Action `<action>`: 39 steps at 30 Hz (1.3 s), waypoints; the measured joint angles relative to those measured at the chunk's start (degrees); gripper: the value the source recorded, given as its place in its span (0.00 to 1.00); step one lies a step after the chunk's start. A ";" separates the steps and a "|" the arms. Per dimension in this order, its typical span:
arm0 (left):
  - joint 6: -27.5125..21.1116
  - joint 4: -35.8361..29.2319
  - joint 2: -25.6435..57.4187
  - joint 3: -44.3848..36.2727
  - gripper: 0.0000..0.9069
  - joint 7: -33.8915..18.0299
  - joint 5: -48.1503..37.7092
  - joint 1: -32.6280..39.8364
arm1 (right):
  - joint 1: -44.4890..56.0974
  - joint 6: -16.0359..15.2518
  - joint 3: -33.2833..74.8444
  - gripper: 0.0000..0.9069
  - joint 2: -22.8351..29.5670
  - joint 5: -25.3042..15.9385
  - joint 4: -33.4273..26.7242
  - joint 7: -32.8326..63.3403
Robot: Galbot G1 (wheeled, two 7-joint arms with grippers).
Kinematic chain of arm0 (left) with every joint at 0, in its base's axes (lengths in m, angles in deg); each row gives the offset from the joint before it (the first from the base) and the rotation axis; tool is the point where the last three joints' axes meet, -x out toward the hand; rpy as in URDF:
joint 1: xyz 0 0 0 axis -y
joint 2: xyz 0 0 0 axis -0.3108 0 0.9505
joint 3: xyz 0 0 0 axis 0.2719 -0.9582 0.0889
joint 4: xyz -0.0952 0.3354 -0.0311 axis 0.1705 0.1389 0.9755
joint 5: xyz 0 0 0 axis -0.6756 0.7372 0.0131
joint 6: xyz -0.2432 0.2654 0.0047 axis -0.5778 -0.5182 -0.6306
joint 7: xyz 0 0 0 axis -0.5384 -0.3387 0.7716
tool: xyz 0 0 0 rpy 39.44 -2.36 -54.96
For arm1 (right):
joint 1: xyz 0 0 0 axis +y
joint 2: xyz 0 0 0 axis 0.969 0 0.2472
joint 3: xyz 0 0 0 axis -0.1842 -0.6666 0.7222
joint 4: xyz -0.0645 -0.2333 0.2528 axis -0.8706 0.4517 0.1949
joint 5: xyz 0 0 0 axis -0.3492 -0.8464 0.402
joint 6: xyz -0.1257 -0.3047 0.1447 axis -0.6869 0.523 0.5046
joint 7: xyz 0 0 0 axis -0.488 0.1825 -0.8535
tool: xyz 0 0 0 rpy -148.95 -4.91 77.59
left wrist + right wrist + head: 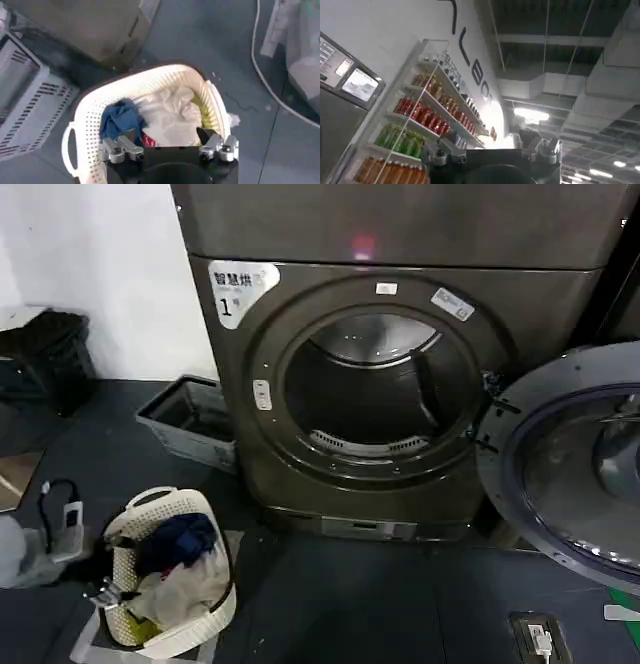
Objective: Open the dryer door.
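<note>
The dryer door (570,474) stands swung wide to the right of the machine, its grey inside face and glass centre turned toward me. The round drum opening (375,384) is uncovered and the drum looks dark inside. My left gripper (167,137) hangs open above a white laundry basket (90,115), well left of and below the dryer, with nothing between its fingers. My right gripper (487,145) is open too and holds nothing; it points up toward the ceiling beside the machine's control panel (350,80).
The white basket (215,609) of clothes sits on the dark floor at front left. A grey slatted crate (190,419) lies against the dryer's left side. The cable and white box at far left are part of my left arm. Shelves of bottles (420,115) line the wall.
</note>
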 joint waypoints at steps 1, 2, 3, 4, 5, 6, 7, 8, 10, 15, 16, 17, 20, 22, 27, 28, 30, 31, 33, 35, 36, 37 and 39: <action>-0.21 0.10 0.00 -0.03 1.00 -0.19 0.44 -0.20 | 0.04 0.01 0.00 1.00 0.02 0.00 -0.01 -0.05; -0.30 0.21 -0.05 -0.04 1.00 -0.38 0.58 -0.26 | 0.11 0.05 0.02 1.00 0.02 0.01 -0.01 -0.13; -0.34 0.33 -0.13 -0.04 1.00 -0.46 0.80 -0.26 | 0.19 0.07 0.11 1.00 0.02 0.01 -0.02 -0.20; -0.35 0.34 -0.16 -0.04 1.00 -0.37 0.90 -0.24 | 0.24 0.09 0.17 1.00 0.01 0.01 -0.02 -0.31; -0.33 0.34 -0.16 -0.04 1.00 -0.21 1.20 -0.24 | 0.26 0.09 0.18 1.00 0.02 0.01 -0.02 -0.36; -0.33 0.31 -0.20 -0.04 1.00 -0.24 1.38 -0.23 | 0.26 0.09 0.20 1.00 0.02 0.02 0.03 -0.38; -0.34 0.20 -0.23 -0.08 1.00 -0.27 1.40 -0.24 | 0.26 0.09 0.24 1.00 0.01 0.02 0.07 -0.42; -0.44 0.18 -0.27 -0.10 1.00 -0.39 1.44 -0.28 | 0.30 0.09 0.29 1.00 0.01 0.02 0.09 -0.48; -0.64 0.25 -0.27 -0.15 1.00 -0.45 1.50 -0.35 | 0.36 0.09 0.47 1.00 -0.06 0.01 0.00 -0.48; -0.81 0.69 -0.12 -0.23 1.00 -0.42 2.18 -0.67 | 0.30 0.09 0.50 1.00 -0.10 0.01 -0.10 -0.51; -0.83 0.75 -0.09 -0.28 1.00 -0.34 2.55 -0.82 | 0.29 0.10 0.44 1.00 -0.02 -0.02 -0.10 -0.55; -0.82 0.76 -0.04 -0.30 1.00 -0.12 2.79 -0.93 | 0.27 0.11 0.40 1.00 0.01 -0.04 -0.10 -0.58; -0.62 0.61 -0.04 -0.35 1.00 -0.07 3.65 -1.03 | 0.21 0.13 0.38 1.00 0.04 -0.08 -0.09 -0.60; -0.64 0.57 -0.06 -0.35 1.00 -0.16 4.03 -1.07 | 0.21 0.13 0.42 1.00 0.04 -0.11 -0.10 -0.66; -0.64 0.99 -0.06 -0.36 1.00 0.01 4.44 -1.14 | 0.26 0.16 0.58 1.00 0.02 -0.17 -0.36 -0.72; -0.64 1.03 -0.06 -0.36 1.00 0.03 4.55 -1.16 | 0.26 0.16 0.58 1.00 0.02 -0.17 -0.36 -0.72; -0.64 1.06 -0.06 -0.36 1.00 0.08 4.65 -1.18 | 0.27 0.16 0.60 1.00 0.01 -0.17 -0.34 -0.73; -0.64 1.07 -0.06 -0.37 1.00 0.11 4.74 -1.22 | 0.27 0.16 0.61 1.00 0.02 -0.18 -0.34 -0.76; -0.63 1.15 -0.06 -0.41 1.00 0.26 4.97 -1.35 | 0.26 0.16 0.61 1.00 0.03 -0.20 -0.27 -0.79; -0.62 1.27 -0.06 -0.43 1.00 0.39 5.14 -1.45 | 0.26 0.16 0.61 1.00 0.09 -0.23 -0.22 -0.87; -0.59 1.34 -0.06 -0.43 1.00 0.47 5.25 -1.49 | 0.31 0.16 0.69 1.00 0.09 -0.28 -0.23 -0.87; -0.59 1.34 -0.06 -0.43 1.00 0.56 5.38 -1.54 | 0.34 0.16 0.81 1.00 0.08 -0.34 -0.30 -0.87; -0.54 1.36 -0.02 -0.43 1.00 0.66 5.59 -1.57 | 0.39 0.15 0.94 1.00 0.06 -0.63 -0.50 -0.89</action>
